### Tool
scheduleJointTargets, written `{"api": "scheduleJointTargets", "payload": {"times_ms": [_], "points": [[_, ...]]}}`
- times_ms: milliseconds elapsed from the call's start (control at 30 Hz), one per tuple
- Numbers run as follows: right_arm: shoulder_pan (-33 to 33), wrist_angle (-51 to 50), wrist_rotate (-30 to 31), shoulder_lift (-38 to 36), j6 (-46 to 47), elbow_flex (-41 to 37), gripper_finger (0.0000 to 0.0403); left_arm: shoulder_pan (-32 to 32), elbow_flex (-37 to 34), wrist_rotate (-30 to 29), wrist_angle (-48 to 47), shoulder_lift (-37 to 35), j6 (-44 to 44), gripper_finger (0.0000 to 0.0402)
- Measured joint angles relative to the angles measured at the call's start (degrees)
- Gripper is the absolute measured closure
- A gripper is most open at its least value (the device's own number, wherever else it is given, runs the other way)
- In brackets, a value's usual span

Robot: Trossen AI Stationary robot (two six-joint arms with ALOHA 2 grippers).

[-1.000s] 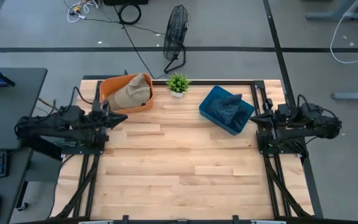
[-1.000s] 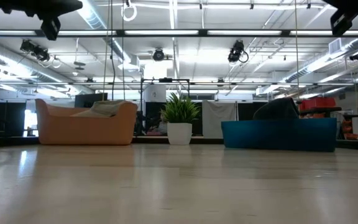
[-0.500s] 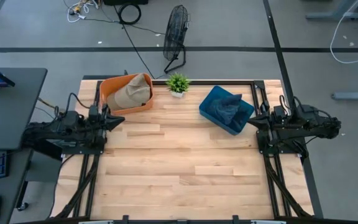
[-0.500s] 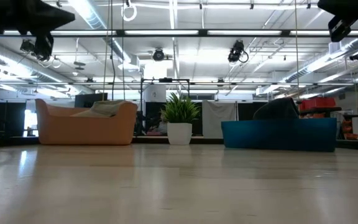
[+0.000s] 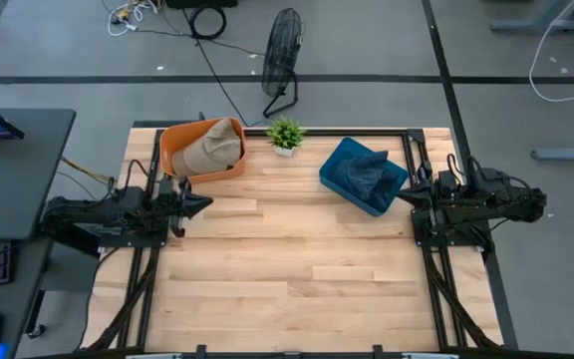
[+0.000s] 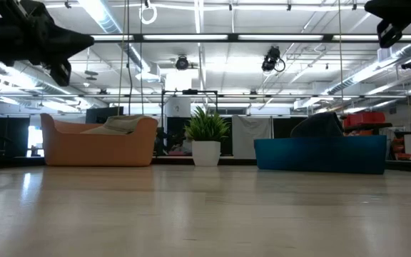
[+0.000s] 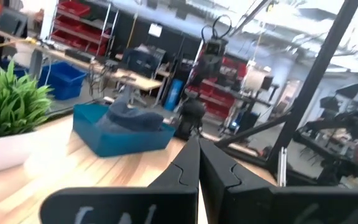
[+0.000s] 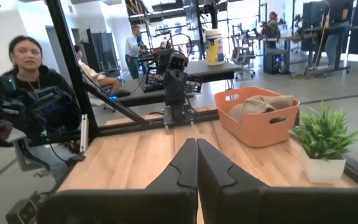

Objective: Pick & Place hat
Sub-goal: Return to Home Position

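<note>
A tan hat (image 5: 211, 148) lies in an orange bin (image 5: 174, 157) at the table's far left; the low view shows hat (image 6: 118, 124) and bin (image 6: 97, 143) too. A dark blue hat (image 5: 365, 170) lies in a blue bin (image 5: 344, 186) at the far right, also seen as a blue bin (image 7: 120, 135) in the left wrist view. My left gripper (image 5: 199, 202) hovers shut over the table's left edge, just near of the orange bin. My right gripper (image 5: 404, 198) hovers shut by the right edge, beside the blue bin. Both are empty.
A small potted plant (image 5: 285, 134) stands at the far edge between the two bins. The wooden tabletop (image 5: 297, 259) stretches bare across the middle and near side. People (image 8: 33, 81) sit and stand in the room beyond the table's left side.
My left arm has swung toward the table's near edge, away from the orange bin, and its gripper has come down lower in the low view. My right arm has barely moved. Neither hat has moved.
</note>
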Motion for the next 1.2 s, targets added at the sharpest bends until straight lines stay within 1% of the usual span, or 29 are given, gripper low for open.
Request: {"api": "scheduleJointTargets", "payload": {"times_ms": [200,433,567,633,700,767,900,1000,1100,1200], "points": [[0.0,0.0,0.0,0.0,-1.3,0.0,0.0403,0.0,-2.4,0.2,2.5,0.0,0.0,0.0400],[0.0,-0.1,-0.1,0.0,-1.3,0.0,0.0403,0.0,-2.5,3.0,1.7,0.0,1.4,0.0400],[0.0,0.1,-0.1,0.0,-1.3,-0.6,0.0403,0.0,-2.5,3.0,1.6,0.0,3.0,0.0400],[0.0,0.2,-0.2,0.0,-0.9,-2.2,0.0403,0.0,-2.5,2.2,1.6,0.0,1.0,0.0399],[0.0,2.2,-0.2,0.0,0.0,-4.3,0.0403,0.0,-2.5,0.4,1.5,0.0,-3.0,0.0399],[0.0,4.8,-1.7,0.0,0.1,-6.5,0.0403,0.0,-2.5,-0.8,1.4,0.1,-5.1,0.0399],[0.0,11.3,-5.9,0.0,0.6,-11.0,0.0403,0.0,-2.6,-1.5,1.4,0.1,-6.2,0.0399],[0.0,16.0,-8.0,0.0,2.3,-13.9,0.0403,0.0,-2.6,-1.9,1.4,0.1,-6.0,0.0399],[0.0,19.1,-9.1,0.0,3.5,-16.5,0.0403,0.0,-2.6,-2.0,1.4,0.1,-6.0,0.0399],[0.0,20.2,-9.2,0.0,3.7,-18.5,0.0403,0.0,-2.6,-2.0,1.4,0.1,-6.0,0.0399]]}}
